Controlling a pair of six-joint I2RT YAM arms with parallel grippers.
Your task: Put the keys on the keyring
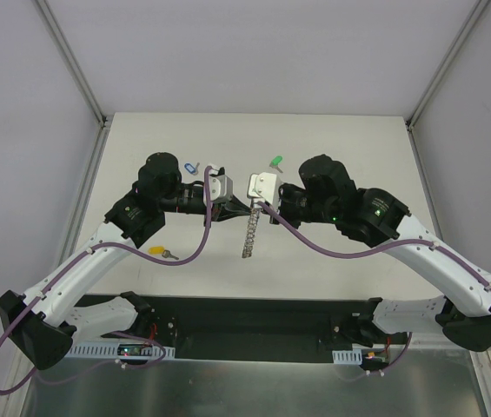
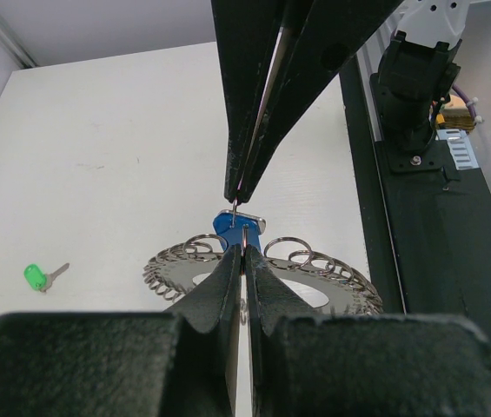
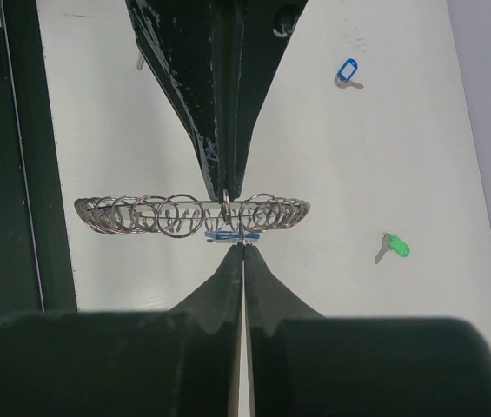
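Pinches keyring [image 2: 332,280] in left gripper [image 2: 243,259], blue key [image 2: 238,224] in right gripper [image 2: 236,193], above the table's [image 2: 97,156] middle. Could drop the blue key should the keyring twist aside.

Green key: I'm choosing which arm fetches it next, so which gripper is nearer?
Right. The right gripper is on the near side of the green key; the left gripper is farther left, across the keyring.
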